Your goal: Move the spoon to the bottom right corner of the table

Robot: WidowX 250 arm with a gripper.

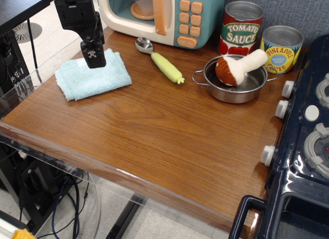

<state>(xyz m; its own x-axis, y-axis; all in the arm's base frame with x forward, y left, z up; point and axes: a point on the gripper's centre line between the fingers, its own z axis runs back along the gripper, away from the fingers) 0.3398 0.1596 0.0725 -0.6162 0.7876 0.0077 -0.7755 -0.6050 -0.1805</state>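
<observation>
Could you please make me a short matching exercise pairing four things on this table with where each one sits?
Things:
1. spoon
2. mushroom
3. cloth
4. gripper

Places:
A. inside the pan
B. flat on the table at the left, light blue
C. above the cloth
D. on the wood in front of the microwave, bowl towards it

Pairs: 1-D, 2-A, 3-B, 4-C
</observation>
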